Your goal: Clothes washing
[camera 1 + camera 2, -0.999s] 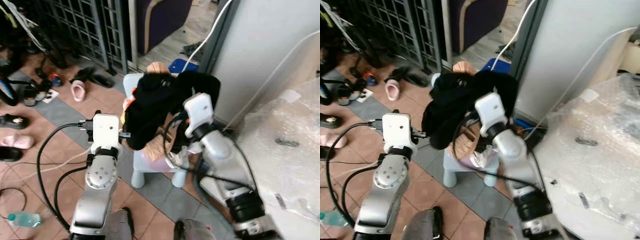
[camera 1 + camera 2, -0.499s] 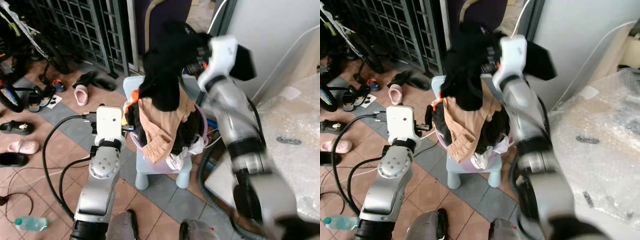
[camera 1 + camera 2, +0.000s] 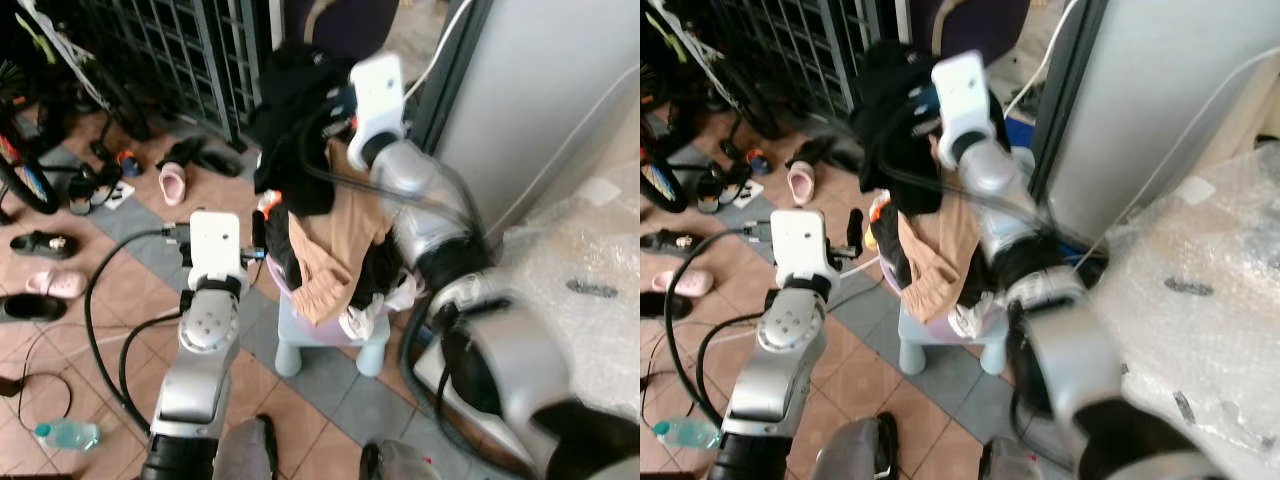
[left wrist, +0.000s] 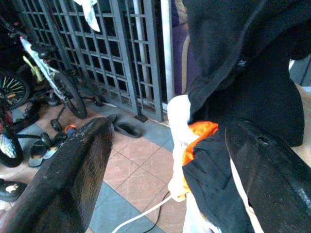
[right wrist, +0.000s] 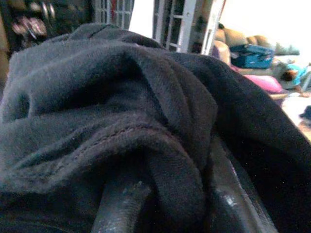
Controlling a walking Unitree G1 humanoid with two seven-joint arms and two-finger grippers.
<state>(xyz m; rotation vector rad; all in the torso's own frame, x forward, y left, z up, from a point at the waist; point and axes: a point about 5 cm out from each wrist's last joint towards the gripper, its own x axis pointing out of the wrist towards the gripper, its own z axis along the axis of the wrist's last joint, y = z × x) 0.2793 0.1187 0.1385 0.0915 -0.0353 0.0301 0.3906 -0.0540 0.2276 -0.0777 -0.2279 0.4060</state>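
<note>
The black garment (image 3: 295,110) looks soft, limp and light, so it should drape and snag; a bunched fold is the best hold. The right gripper (image 5: 165,194) is clamped on such a fold, the cloth hanging beneath it over the laundry basket (image 3: 330,325). The left gripper (image 4: 165,160) gapes wide just beside the pile, holding nothing.

Shoes & sandals scattered on the tiled floor (image 3: 140,300), incl. a pink slipper (image 3: 172,184) near the metal gate (image 3: 190,50). Bike wheel (image 3: 25,170) far left. Plastic bottle (image 3: 66,434) lies by black cables (image 3: 60,370). Bubble-wrapped bulk (image 3: 590,270) on the right, w/ white cord (image 3: 545,150) running up the grey wall.
</note>
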